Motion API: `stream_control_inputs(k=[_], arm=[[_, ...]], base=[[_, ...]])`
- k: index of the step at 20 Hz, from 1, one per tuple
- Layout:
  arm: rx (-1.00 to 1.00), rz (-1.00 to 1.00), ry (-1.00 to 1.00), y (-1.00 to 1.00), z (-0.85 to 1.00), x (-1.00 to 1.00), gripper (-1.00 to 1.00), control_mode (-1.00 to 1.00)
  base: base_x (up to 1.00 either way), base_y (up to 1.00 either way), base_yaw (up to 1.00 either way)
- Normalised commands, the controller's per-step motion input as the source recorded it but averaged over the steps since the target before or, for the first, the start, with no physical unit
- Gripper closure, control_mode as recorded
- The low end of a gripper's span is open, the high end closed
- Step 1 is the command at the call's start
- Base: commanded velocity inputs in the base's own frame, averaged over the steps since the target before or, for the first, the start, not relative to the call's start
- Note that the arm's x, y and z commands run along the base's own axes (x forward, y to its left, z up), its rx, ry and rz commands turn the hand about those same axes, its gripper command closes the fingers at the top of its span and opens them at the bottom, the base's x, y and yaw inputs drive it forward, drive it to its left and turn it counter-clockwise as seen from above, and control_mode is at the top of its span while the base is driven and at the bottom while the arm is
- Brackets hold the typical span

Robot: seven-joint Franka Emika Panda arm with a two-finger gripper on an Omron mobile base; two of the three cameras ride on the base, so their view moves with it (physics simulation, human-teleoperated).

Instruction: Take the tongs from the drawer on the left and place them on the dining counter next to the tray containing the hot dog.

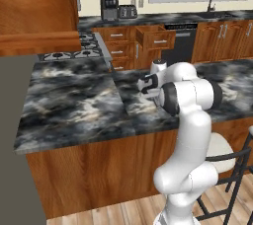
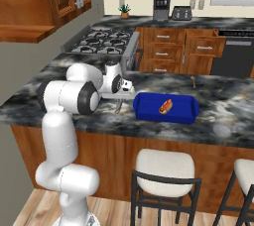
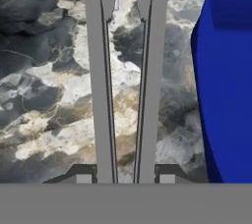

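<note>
My gripper [image 2: 120, 98] [image 3: 125, 176] points down over the dining counter [image 2: 223, 116], shut on the tongs [image 2: 119, 106]. In the hand view the two slim grey arms of the tongs [image 3: 101, 95] run away from my finger tips [image 3: 83, 175] over the marbled stone. Their far ends hang close to the top; whether they touch it I cannot tell. Just right of them lies the tray [image 2: 149, 110] [image 3: 226, 85], blue here, with the hot dog [image 2: 165, 105] in it. The drawer [image 1: 157, 37] [image 2: 202, 46] stands pulled open on the far cabinet run.
A small wooden item [image 2: 193, 81] lies on the counter behind the tray. Stools [image 2: 163, 168] stand along the counter's near side. The stove [image 2: 101, 41] is beyond on the left; a coffee machine [image 2: 161, 7] and toaster [image 2: 182, 13] sit on the back counter.
</note>
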Motion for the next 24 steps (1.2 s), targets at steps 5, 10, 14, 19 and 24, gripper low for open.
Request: stream_control_inputs(k=[5,10,14,19,24], arm=[[0.0,0.0,0.0,0.0,-0.18,0.08,1.0,-1.0],[0.0,0.0,0.0,0.0,-0.16,0.07,1.0,-1.0],[0.0,0.0,0.0,0.0,-0.12,0.08,1.0,-1.0],[0.0,0.0,0.0,0.0,-0.07,0.12,1.0,-1.0],[0.0,0.0,0.0,-0.03,-0.04,0.18,1.0,-1.0]], base=[[0.0,0.0,0.0],[0.0,0.0,0.0],[0.0,0.0,0.0],[0.0,0.0,0.0],[0.0,0.0,0.0]])
